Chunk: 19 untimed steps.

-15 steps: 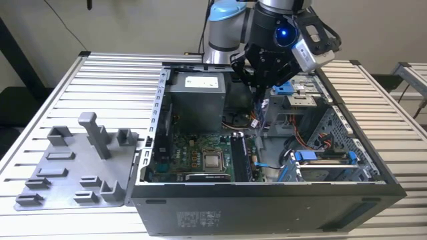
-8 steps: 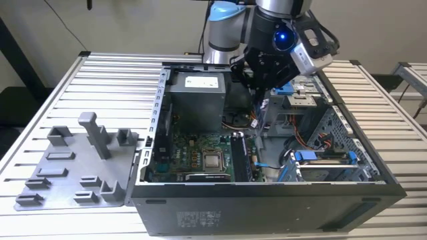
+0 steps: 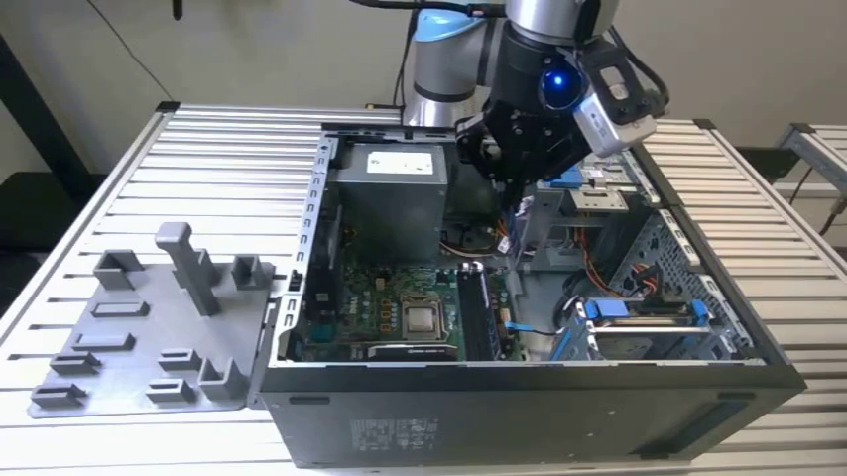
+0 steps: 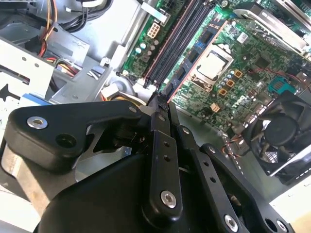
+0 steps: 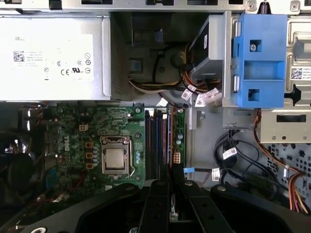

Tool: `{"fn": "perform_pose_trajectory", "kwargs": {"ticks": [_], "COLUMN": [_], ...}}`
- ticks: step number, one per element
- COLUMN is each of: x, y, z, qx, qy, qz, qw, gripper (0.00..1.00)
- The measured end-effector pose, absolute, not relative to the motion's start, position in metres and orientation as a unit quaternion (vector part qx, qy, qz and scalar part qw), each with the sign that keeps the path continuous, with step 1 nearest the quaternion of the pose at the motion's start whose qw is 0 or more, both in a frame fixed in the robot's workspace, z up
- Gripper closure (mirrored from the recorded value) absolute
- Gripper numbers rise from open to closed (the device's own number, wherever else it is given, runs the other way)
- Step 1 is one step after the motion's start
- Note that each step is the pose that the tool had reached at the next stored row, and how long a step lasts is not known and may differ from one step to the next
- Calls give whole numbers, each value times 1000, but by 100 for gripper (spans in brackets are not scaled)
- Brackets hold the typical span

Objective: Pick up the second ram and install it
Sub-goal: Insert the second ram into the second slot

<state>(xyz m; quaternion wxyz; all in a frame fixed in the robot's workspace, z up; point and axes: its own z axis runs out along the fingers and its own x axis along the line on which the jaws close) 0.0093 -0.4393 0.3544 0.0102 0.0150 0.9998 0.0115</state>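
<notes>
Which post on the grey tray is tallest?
The slim broad-headed post near the middle of the tray in the exterior view. It rises well above the short blocks around it.

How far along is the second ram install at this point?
Done: pickup, it seems; the claw looks shut on a slim dark bar, likely the second ram, above the open case. In hand: holding it over the memory slots. Left: it is not yet seated in a slot.
</notes>
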Motion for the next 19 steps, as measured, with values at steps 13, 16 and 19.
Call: {"fn": "perform_pose_trajectory", "kwargs": {"ticks": [13, 16, 19], "x": [9, 9, 9], "y": [-439, -439, -439], "z": [345, 342, 340], "qx": [15, 15, 15], "qy": [1000, 1000, 1000], "qz": [12, 12, 12], "qw": [10, 10, 10], "gripper": [86, 86, 86]}}
